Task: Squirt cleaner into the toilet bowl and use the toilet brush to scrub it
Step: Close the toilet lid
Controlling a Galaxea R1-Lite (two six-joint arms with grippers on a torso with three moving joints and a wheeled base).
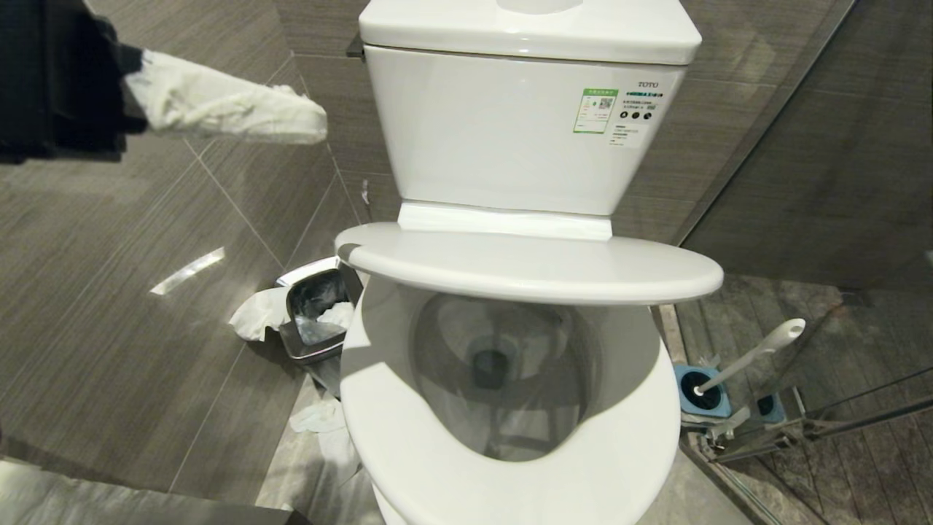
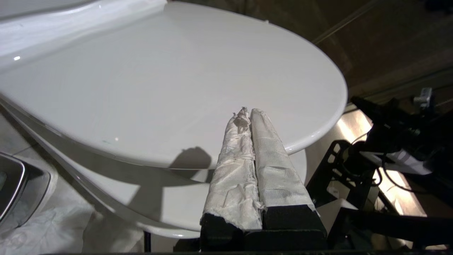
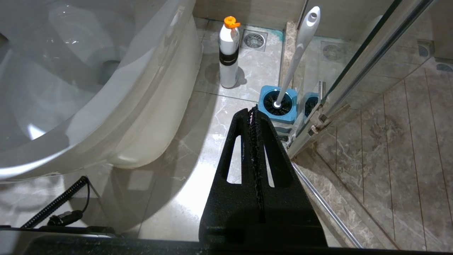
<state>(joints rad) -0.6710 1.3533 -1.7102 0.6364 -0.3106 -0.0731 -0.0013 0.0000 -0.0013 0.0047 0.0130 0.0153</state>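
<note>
The toilet bowl (image 1: 510, 408) stands in the middle of the head view, with the seat down on its rim and the lid (image 1: 532, 266) hanging half raised over the back part of the opening; the tank (image 1: 525, 131) rises behind the lid. The left gripper (image 1: 306, 120) is high up, to the left of the tank, and its fingers (image 2: 244, 170) are wrapped in white cloth; they are pressed together with nothing between them; in the left wrist view their tips point at the top face of the lid, but I cannot tell if they touch it.

The right gripper (image 3: 255, 113) hangs low beside the bowl on its right side, above the floor; its black fingers are closed on each other and hold nothing. The toilet brush (image 1: 751, 357) stands on the floor to the right of the bowl, its white handle leaning out of a square blue base (image 3: 277, 106), next to the glass door (image 3: 371, 71). A white bottle (image 3: 228, 53) with an orange cap stands on the floor near the bowl, further back than the brush.

A small steel bin (image 1: 317, 310) stands to the left of the bowl; white paper (image 1: 259, 313) lies just beside the bin.
</note>
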